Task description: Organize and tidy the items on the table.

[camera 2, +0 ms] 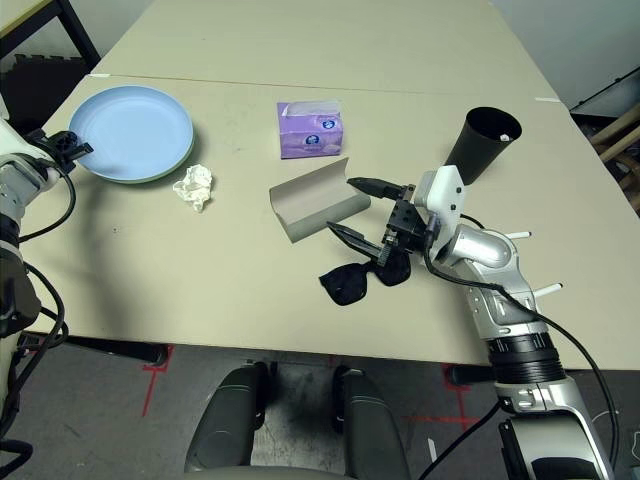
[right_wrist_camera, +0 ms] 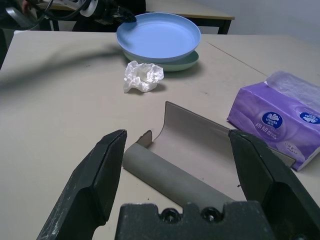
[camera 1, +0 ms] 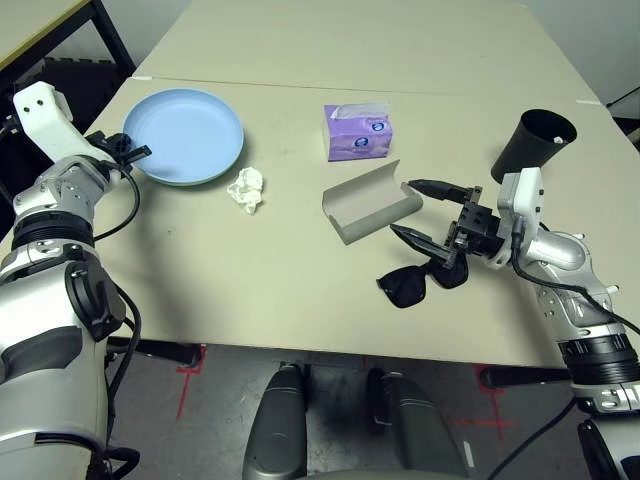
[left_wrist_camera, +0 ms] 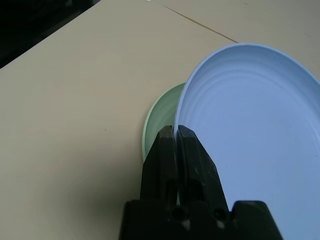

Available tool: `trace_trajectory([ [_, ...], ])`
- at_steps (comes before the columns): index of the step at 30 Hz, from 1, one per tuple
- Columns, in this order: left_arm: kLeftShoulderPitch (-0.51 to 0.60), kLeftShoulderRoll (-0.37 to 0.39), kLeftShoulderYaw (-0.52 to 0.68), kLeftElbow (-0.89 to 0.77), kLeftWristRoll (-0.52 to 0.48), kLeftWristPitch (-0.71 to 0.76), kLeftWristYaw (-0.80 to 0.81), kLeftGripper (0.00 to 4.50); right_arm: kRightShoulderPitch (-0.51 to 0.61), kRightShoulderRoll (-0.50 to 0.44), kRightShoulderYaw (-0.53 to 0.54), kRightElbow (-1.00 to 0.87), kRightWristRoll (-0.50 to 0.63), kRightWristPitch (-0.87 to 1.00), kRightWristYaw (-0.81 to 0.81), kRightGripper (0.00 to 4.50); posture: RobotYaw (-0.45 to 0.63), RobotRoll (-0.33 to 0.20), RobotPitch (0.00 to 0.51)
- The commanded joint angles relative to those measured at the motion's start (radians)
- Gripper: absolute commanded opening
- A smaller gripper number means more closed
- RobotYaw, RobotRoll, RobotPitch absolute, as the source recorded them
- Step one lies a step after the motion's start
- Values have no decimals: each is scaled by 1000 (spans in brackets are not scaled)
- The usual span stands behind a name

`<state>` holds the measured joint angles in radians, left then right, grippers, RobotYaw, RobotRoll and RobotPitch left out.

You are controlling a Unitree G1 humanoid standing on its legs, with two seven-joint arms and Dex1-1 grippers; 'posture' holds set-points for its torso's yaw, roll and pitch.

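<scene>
A light blue plate (camera 1: pixel 185 133) is held tilted over a pale green plate (left_wrist_camera: pixel 159 117) at the table's (camera 1: pixel 240 300) far left. My left gripper (camera 1: pixel 136 153) is shut on the blue plate's near-left rim. Crumpled white tissue (camera 1: pixel 246 189) rests just right of the plates. The grey glasses case (camera 1: pixel 370 205) lies open mid-table. My right gripper (camera 1: pixel 424 212) stands open right beside the case's right end, nothing between its fingers. Black sunglasses (camera 1: pixel 412 282) lie on the table below that gripper. A black cup (camera 1: pixel 533 143) stands at the far right, something small and white at its rim.
The purple tissue box (camera 1: pixel 357 132) stands behind the glasses case. A seam crosses the table behind the plates and box. The table's front edge runs just below the sunglasses. Bare tabletop stretches between the tissue and the front edge.
</scene>
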<state>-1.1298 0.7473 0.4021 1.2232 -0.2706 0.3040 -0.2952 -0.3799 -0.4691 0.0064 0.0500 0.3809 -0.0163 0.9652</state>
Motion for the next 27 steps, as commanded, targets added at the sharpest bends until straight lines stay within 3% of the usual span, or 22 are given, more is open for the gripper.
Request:
trace_trajectory([
  [1, 3, -4, -11, 8, 18, -8, 14, 245, 2, -2, -15, -3, 10, 8, -2, 4500, 169, 0, 186],
  [4, 7, -18, -2, -2, 9, -23, 21, 1065, 0, 0, -14, -4, 10, 4, -2, 4500, 168, 0, 185],
  [10, 64, -28, -27, -68, 24, -42, -1, 3482, 11, 4, -20, -14, -1, 4, -36, 4500, 166, 0, 186],
  [13, 137, -38, -62, -199, 25, -14, -63, 4469, 29, 8, -24, -44, 15, 41, -65, 4500, 171, 0, 188],
  [20, 289, -56, -65, -544, -30, 119, -130, 4469, 34, 33, -20, -105, 61, 159, -106, 4500, 192, 0, 187],
  [27, 431, -23, -83, -814, -82, 272, -236, 4469, 21, 33, -16, -111, 46, 175, -103, 4500, 203, 0, 187],
])
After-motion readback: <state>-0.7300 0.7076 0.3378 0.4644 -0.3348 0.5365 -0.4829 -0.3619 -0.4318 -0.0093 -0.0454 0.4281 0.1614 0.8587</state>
